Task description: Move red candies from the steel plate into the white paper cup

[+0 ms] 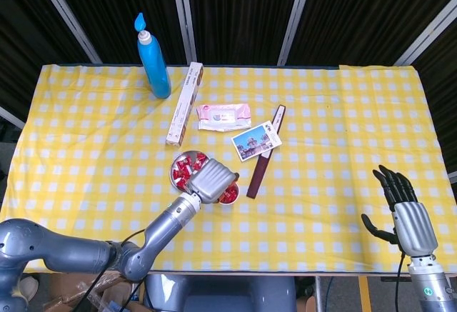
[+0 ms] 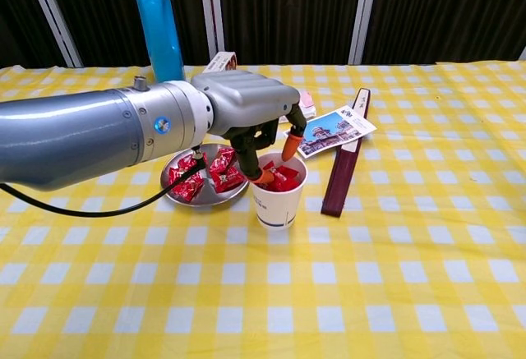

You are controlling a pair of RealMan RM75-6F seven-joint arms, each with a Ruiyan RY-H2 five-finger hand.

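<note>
Curtained lab bench (image 1: 357,112), checkered tablecloth

No legible text, brand, number or sign in either view. Print is present but too small or blurred to read — on the long carton (image 1: 184,103), the wipes pack (image 1: 224,116) just beside it, and the postcard (image 2: 330,130) beyond that.
</note>
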